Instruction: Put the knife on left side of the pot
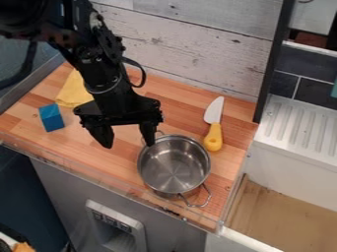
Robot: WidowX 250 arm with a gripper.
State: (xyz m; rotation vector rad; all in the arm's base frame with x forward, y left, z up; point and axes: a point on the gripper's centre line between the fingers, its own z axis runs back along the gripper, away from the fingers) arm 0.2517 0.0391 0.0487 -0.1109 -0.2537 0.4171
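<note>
While the gripper (pixel 128 140) is held near ten o'clock of the pot (pixel 174 170), its fingers are spread. Toward the gripper's three o'clock, the knife (pixel 213 129) is seen.

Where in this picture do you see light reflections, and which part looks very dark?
Camera view: pale streaks of reflected light inside the round silver metal pot; the black robot arm looks very dark toward the upper left.
</note>
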